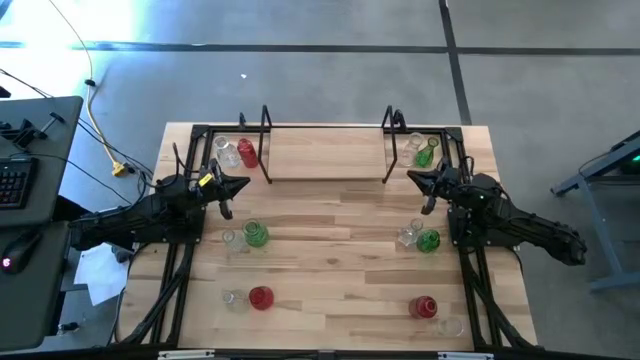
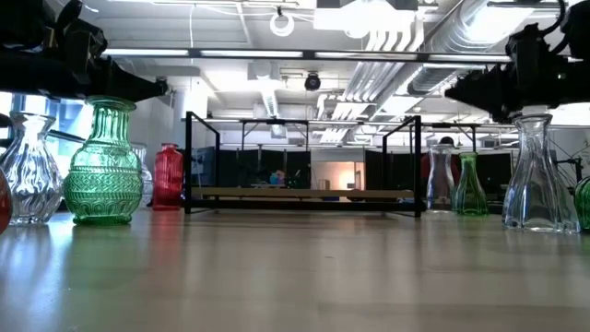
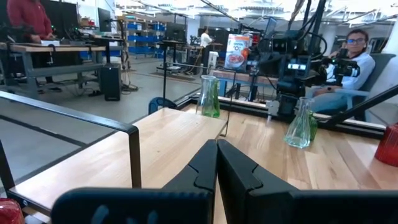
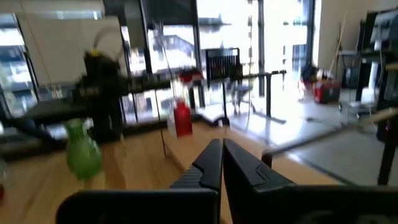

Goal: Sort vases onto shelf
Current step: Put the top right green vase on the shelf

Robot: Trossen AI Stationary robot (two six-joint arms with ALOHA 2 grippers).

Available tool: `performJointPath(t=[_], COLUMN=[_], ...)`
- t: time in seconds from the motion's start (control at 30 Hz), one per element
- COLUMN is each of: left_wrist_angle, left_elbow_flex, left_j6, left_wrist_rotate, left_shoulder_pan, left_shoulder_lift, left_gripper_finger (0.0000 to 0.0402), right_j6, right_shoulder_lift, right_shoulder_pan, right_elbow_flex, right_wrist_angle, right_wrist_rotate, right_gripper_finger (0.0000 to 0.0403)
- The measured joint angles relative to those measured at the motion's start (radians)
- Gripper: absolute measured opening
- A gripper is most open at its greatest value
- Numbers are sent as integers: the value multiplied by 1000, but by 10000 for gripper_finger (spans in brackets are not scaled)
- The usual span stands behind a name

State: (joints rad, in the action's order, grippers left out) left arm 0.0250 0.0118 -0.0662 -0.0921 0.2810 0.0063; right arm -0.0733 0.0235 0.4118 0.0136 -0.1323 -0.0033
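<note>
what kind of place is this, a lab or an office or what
Most likely a robotics lab or workshop in an open industrial hall. Exposed ceiling ducts run overhead, the floor is bare concrete, and people sit at workbenches beyond the wooden table where the two arms work.

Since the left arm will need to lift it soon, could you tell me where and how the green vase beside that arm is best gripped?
Probably at the narrow neck, coming straight down from above. The green vase stands upright with a wide ribbed belly, and a clear vase sits close on its outer side, leaving little room for a sideways approach. The left gripper, now shut, would have to open.
</note>
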Motion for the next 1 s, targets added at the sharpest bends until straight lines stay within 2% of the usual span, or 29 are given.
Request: performJointPath(t=[0.13, 0.2, 0.27, 0.5, 0.63, 0.87, 0.93, 1.0], left_wrist_angle=[-1, 6, 12, 27, 27, 26, 26, 25], left_elbow_flex=[0, 0, 0, 0, 0, 0, 0, 0], left_j6=[-6, -33, -42, 8, -10, -11, -21, -34], left_wrist_rotate=[1, 1, 1, 1, 6, 103, 109, 109], left_shoulder_pan=[0, 0, 0, 0, -1, -1, -1, -1], left_shoulder_lift=[0, 0, 0, 0, 0, 0, 0, 0], left_gripper_finger=[3, 3, 3, 3, 3, 3, 3, 3], right_j6=[-30, -49, -60, -61, -84, -53, -24, -16], right_shoulder_lift=[2, 2, 9, 110, 209, 386, 414, 424], right_shoulder_pan=[0, 0, 0, 0, 0, -14, -27, -35], right_elbow_flex=[0, 10, 31, 110, 155, 224, 253, 296], right_wrist_angle=[-151, -170, -140, 38, 54, 55, 69, 117], right_wrist_rotate=[0, 1, 19, 197, 191, 134, 158, 236], right_gripper_finger=[0, 0, 0, 16, 44, 94, 103, 110])
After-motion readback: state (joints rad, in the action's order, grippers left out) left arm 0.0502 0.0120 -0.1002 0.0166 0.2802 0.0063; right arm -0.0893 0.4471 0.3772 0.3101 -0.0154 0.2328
